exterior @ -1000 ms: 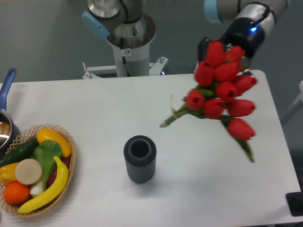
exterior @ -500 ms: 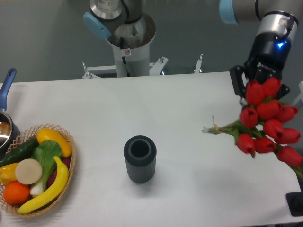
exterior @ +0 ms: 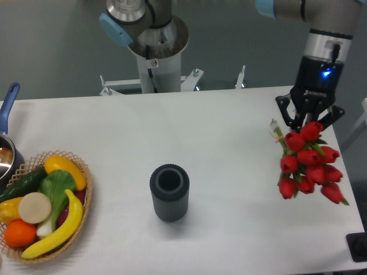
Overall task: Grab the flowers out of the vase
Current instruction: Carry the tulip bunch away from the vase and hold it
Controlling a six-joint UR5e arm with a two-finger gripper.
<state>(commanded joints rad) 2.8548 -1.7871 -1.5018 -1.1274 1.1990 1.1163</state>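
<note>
The flowers [exterior: 308, 163], a bunch of red tulip buds with green stems, hang at the far right of the table, stem ends up-left and buds down-right. My gripper [exterior: 309, 121] points down at a slant onto the top of the bunch, and its jaws close around it near the upper buds. I cannot tell whether the bunch touches the table. The vase [exterior: 170, 192], a dark grey ribbed cylinder, stands upright with nothing in it near the table's middle front, well to the left of the gripper.
A wicker basket [exterior: 85, 195] of fruit and vegetables sits at the front left. A metal pot with a blue handle [exterior: 8, 100] is at the left edge. The arm's base column [exterior: 155, 63] stands behind the table. The table's right edge is just beyond the flowers.
The gripper has carried the flowers further right and down, and the bunch has swung from lying sideways to hanging with buds downward. The vase has not moved.
</note>
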